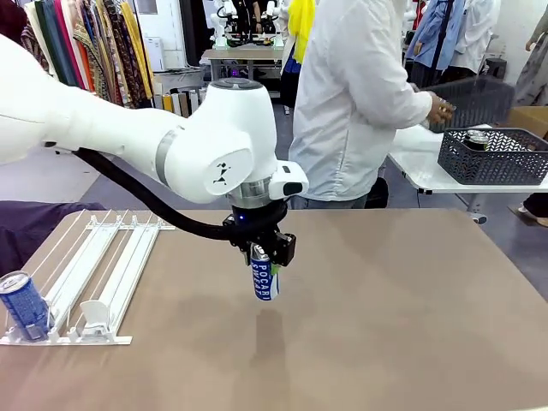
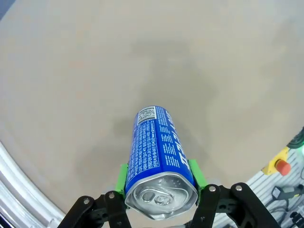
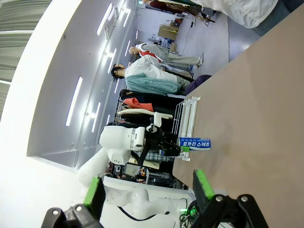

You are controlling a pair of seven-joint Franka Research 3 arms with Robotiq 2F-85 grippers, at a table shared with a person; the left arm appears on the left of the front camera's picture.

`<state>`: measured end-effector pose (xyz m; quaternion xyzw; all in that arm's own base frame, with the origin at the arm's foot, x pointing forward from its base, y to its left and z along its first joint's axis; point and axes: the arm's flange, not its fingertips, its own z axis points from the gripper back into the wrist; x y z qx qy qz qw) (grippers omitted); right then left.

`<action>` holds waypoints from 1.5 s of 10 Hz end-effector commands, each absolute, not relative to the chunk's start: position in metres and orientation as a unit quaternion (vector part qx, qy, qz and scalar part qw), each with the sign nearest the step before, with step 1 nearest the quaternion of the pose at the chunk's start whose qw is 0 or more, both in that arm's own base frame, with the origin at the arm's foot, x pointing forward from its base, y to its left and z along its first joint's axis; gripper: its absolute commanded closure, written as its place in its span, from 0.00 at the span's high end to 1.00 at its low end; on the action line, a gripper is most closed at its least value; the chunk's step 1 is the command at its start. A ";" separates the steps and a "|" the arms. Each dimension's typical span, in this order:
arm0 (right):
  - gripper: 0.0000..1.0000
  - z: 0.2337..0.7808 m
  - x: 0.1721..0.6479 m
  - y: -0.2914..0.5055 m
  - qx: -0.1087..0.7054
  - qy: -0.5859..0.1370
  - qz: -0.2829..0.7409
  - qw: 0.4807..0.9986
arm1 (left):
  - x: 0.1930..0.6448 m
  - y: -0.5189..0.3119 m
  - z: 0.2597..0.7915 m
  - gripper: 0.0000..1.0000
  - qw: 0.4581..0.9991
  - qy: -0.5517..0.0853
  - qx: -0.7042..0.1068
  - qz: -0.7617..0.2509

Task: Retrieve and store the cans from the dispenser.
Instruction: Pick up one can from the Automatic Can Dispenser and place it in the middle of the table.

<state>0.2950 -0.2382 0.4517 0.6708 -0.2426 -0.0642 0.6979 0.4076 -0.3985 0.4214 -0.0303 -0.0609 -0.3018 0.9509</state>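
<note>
table (image 1: 402,308) — brown, shared with a person (image 1: 360,94) who stands at the far side, turned toward a dark basket (image 1: 501,167) on a side table (image 1: 419,171). the dispenser (image 1: 103,265) lies at the near left with a second blue can (image 1: 24,306) at its front end. the left gripper (image 1: 261,250) hangs over mid-table, its pads (image 2: 123,176) clamped on the upper end of an upright blue can (image 1: 265,278) that appears just clear of the surface. the right gripper (image 3: 149,190) stands spread wide, holding nothing. for a good carry, by judgement: a firm squeeze and a vertical wrist — the slim can is held only near its top, so a swing could tilt it. lower the can smoothly straight down to the table before letting go.
</note>
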 end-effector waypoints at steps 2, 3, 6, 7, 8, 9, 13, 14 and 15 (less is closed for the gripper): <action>1.00 0.454 0.293 -0.239 0.668 -0.240 -0.058 0.702 | 0.423 -0.412 0.415 0.00 0.953 -0.061 -0.038 -0.293; 1.00 0.454 0.293 -0.239 0.668 -0.240 -0.058 0.702 | 0.428 -0.415 0.412 0.00 0.952 -0.067 -0.037 -0.297; 1.00 0.454 0.293 -0.239 0.668 -0.240 -0.058 0.702 | 0.431 -0.418 0.408 0.53 0.951 -0.055 -0.035 -0.302; 1.00 0.454 0.293 -0.239 0.668 -0.240 -0.058 0.702 | 0.431 -0.419 0.408 1.00 0.952 -0.053 -0.034 -0.301; 1.00 0.454 0.293 -0.239 0.668 -0.240 -0.058 0.702 | 0.431 -0.418 0.409 1.00 0.952 -0.054 -0.034 -0.299; 1.00 0.454 0.293 -0.239 0.668 -0.240 -0.058 0.702 | 0.431 -0.417 0.411 1.00 0.953 -0.058 -0.034 -0.297; 1.00 0.454 0.293 -0.239 0.668 -0.240 -0.058 0.702 | 0.414 -0.385 0.476 1.00 0.950 -0.118 -0.066 -0.282; 1.00 0.454 0.293 -0.239 0.668 -0.240 -0.058 0.702 | 0.401 -0.359 0.511 1.00 0.949 -0.113 -0.082 -0.282; 1.00 0.454 0.293 -0.239 0.668 -0.240 -0.058 0.702 | 0.387 -0.318 0.549 1.00 0.944 -0.095 -0.119 -0.293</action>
